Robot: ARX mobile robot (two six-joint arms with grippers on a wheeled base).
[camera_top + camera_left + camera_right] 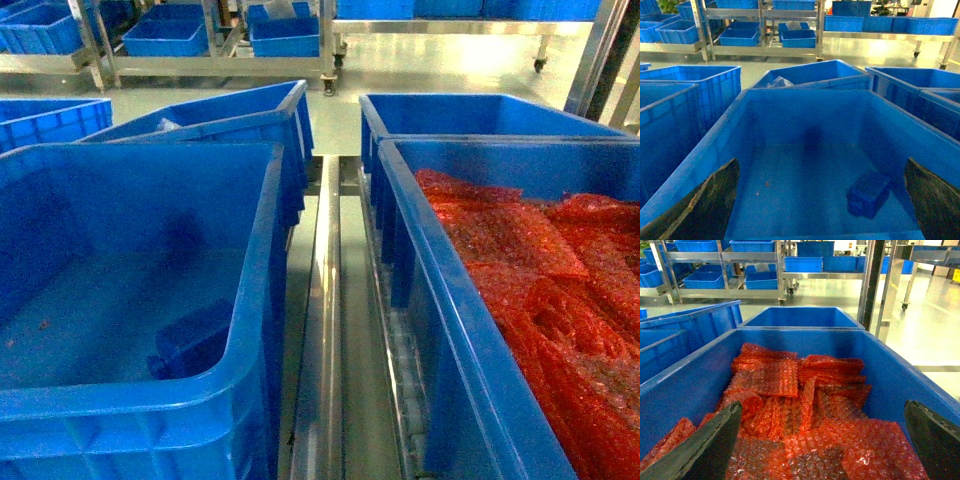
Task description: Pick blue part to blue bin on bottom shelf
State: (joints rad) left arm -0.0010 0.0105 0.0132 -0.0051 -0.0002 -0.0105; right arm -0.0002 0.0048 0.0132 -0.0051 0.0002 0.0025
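On the bottom shelf [328, 330], whose shiny divider rail runs between two crates, we hold our left claw [820, 220] over the blue bin [262, 300], its two dark fingers [705, 200] spread wide at the lower corners of the left wrist view with nothing between them. The blue part [869, 194], a small dark-blue block, lies on the bin's floor toward five o'clock in that view, close to the near right wall; in the head view it sits near the bin's front right corner. We judge that the part already rests where the task wants it, so the wide claw fits a release made. Our right claw [820, 460] hangs equally wide and empty above the neighbouring crate [690, 385], at three o'clock of the rail, which is full of red bubble-wrap bags [805, 410]; we take it to be idle there, clear of the left arm's work. More blue crates [480, 112] stand behind, toward twelve o'clock.
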